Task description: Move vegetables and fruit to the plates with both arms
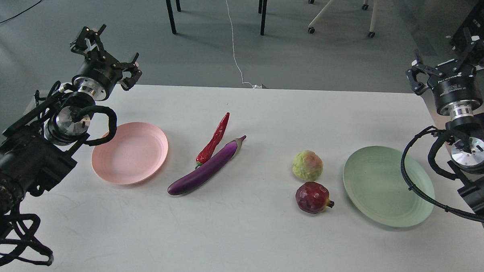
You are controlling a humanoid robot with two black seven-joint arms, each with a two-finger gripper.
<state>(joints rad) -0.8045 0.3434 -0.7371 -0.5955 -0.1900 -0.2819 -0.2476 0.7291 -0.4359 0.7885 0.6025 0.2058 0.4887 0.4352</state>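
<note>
Hovering spread-fingered and empty at the table's (238, 240) far corners: left gripper (108, 51), right gripper (450, 56); eggplant (204, 169), chili pepper (214, 140) lying unplated, touching.

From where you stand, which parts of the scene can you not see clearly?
- Green plate, head view: its right rim is crossed by the right arm's black cable.
- Pink plate: its left rim is hidden behind the left arm's cable loop.
- Red chili pepper and eggplant: touching or only overlapping, cannot tell.
- Office chair: cut off by the top edge.
</note>
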